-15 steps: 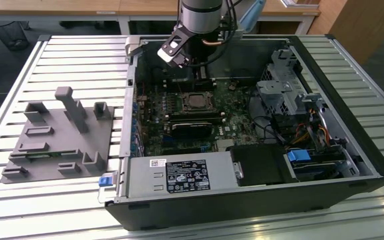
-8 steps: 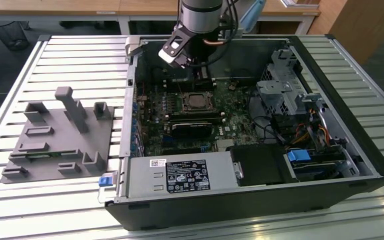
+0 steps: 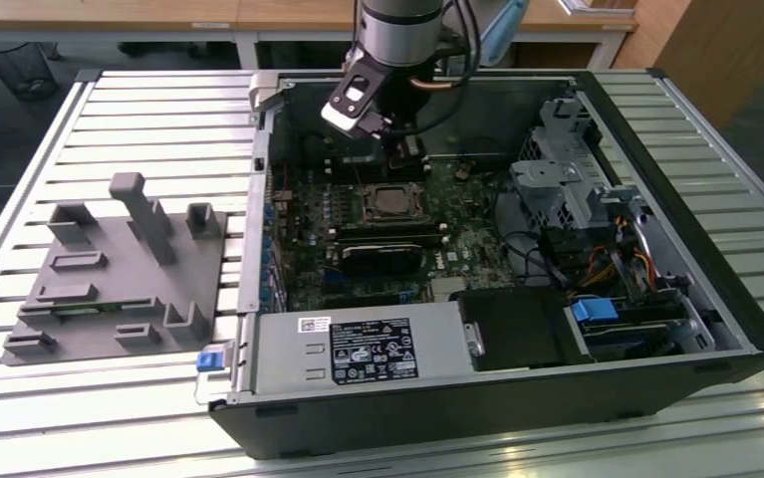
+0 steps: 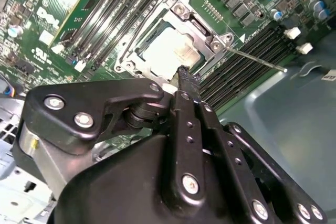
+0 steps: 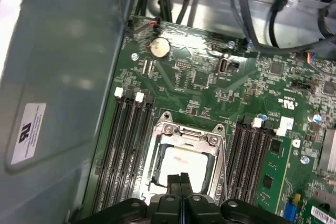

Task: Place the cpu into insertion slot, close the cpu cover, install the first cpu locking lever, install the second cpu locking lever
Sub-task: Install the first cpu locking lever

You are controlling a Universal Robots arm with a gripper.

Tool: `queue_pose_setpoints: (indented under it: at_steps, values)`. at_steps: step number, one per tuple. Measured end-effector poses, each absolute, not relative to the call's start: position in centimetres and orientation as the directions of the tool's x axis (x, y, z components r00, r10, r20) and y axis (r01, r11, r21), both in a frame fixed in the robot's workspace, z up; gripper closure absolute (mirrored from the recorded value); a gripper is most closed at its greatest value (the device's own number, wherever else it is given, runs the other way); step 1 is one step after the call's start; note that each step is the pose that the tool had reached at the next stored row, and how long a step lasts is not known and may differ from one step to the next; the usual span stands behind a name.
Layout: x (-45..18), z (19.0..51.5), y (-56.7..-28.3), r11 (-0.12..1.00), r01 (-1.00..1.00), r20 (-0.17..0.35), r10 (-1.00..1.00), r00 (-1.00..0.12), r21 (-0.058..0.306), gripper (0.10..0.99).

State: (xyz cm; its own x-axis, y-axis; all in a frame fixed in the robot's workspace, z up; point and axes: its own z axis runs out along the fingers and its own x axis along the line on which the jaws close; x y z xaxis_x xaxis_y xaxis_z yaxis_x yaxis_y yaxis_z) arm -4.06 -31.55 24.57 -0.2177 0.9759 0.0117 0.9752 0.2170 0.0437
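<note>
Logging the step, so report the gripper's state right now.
Gripper: fingers shut, nothing visible between them, tips over the cpu.

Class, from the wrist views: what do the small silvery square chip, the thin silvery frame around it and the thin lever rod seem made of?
The small silvery square chip: likely metal top, matt pale grey, soft glare. The thin silvery frame: apparently stamped sheet steel, bright, sharp highlights. The thin lever rod: probably steel wire, glinting along its length.
</note>
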Motion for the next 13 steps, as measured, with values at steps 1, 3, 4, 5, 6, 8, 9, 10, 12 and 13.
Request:
queue_pose_setpoints:
  at_steps: [1, 3, 4, 5, 6, 8, 9, 10, 12, 13]
  values:
    - [-4.05, 24.57, -31.55, 0.224, 0.974, 0.012, 0.974, -0.225, 0.044, 0.980]
    - [-4.06, 24.57, -31.55, 0.235, 0.971, 0.012, 0.972, -0.236, 0.044, 0.980]
    - [-4.06, 24.57, -31.55, 0.243, 0.969, 0.012, 0.970, -0.244, 0.044, 0.980]
    - [-4.06, 24.57, -31.55, 0.256, 0.966, 0.012, 0.966, -0.257, 0.044, 0.980]
    - [-4.06, 24.57, -31.55, 0.273, 0.961, 0.012, 0.962, -0.273, 0.044, 0.980]
    - [-4.06, 24.57, -31.55, 0.307, 0.951, 0.012, 0.951, -0.308, 0.044, 0.980]
    - [-4.06, 24.57, -31.55, 0.325, 0.945, 0.012, 0.945, -0.326, 0.044, 0.980]
    - [-4.06, 24.57, -31.55, 0.341, 0.939, 0.012, 0.940, -0.342, 0.044, 0.980]
    - [-4.06, 24.56, -31.55, 0.376, 0.925, 0.012, 0.926, -0.377, 0.044, 0.980]
    - [-4.06, 24.56, -31.55, 0.393, 0.918, 0.012, 0.919, -0.394, 0.044, 0.980]
